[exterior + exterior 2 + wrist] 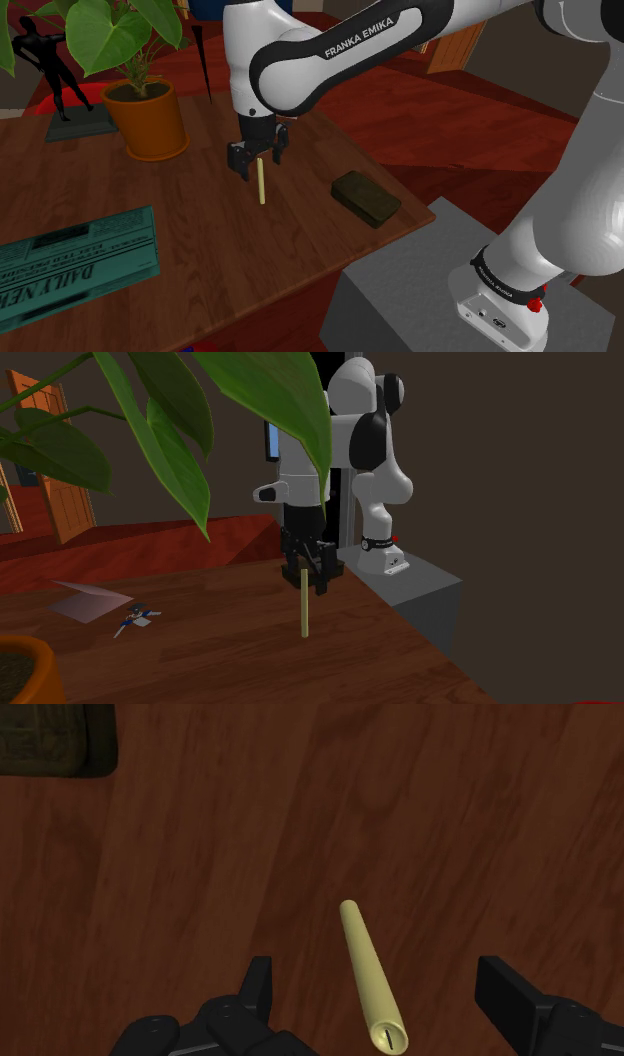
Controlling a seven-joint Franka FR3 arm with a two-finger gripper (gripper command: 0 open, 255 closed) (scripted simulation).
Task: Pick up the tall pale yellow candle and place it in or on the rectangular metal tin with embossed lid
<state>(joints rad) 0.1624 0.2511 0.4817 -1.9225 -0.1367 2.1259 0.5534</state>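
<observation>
Hovering low over the table (210, 270) in the shoulder view, the gripper (260, 160) sits around the top of the candle (262, 186), a thin pale yellow stick standing upright on the wood. The tin (366, 198), a dark, flat rectangular box with its lid on, lies to the candle's right in this view, near the table edge by the stand (440, 290) and apart from the candle. A potted plant (148, 118) and a folded newspaper (75, 265) lie farther left.

From the second exterior view, the candle's foot rests on the table and its upper end reaches up between the black fingers.

Looking along the hand in the wrist view, the fingers (258, 989) stand wide apart on either side of the candle and neither touches it. The jaws are released and grasp nothing. A corner of the tin shows farther off on the wood.

By my reading, only the approach is done. Closing on the candle, lifting it, carrying it right to the tin and setting it down are all left.
</observation>
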